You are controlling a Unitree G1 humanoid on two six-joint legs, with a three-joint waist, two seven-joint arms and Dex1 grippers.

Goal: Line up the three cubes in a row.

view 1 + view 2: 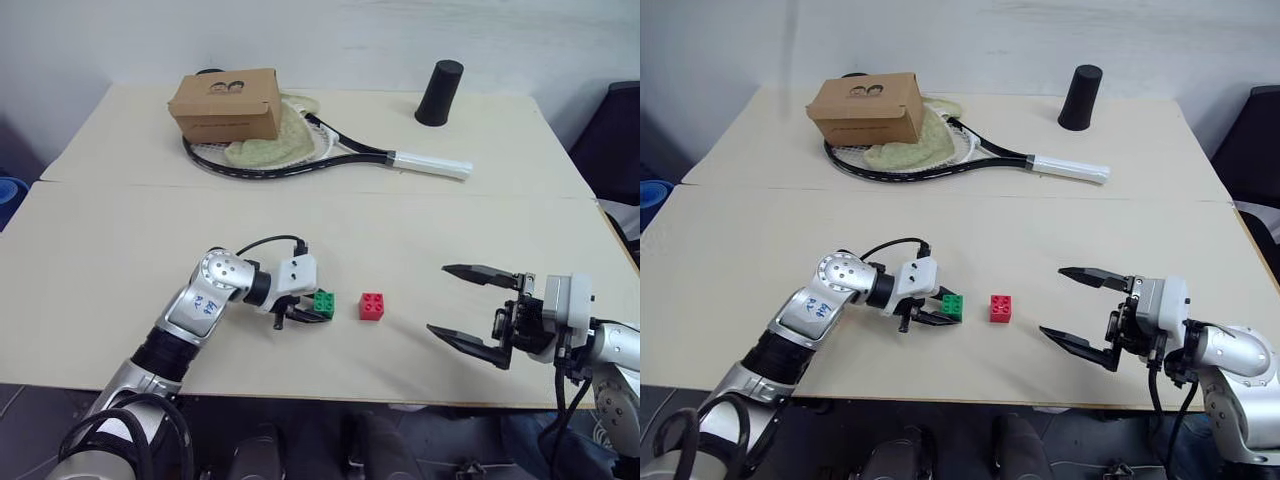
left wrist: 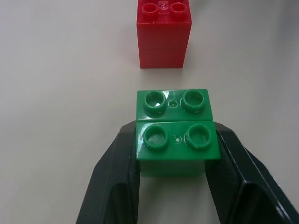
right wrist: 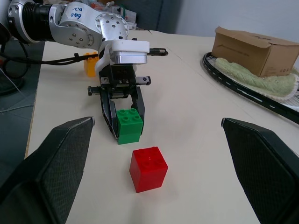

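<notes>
My left gripper [image 1: 310,312] is shut on the green cube [image 1: 324,301], its black fingers [image 2: 114,177] pressing the cube's two sides low over the table. The red cube [image 1: 372,306] stands on the table just to the right of the green one, with a small gap between them [image 2: 163,35]. The yellow-orange cube [image 3: 90,64] sits on the table behind the left arm, seen in the right wrist view. My right gripper [image 1: 440,298] hangs wide open to the right of the red cube, pointing toward it with nothing between its fingers.
At the back of the table [image 1: 120,260] lie a brown cardboard box [image 1: 225,103], a tennis racket [image 1: 340,152] and a pale green cloth [image 1: 275,140]. A black cone-shaped cup [image 1: 439,93] stands at the back right. A seam crosses the table.
</notes>
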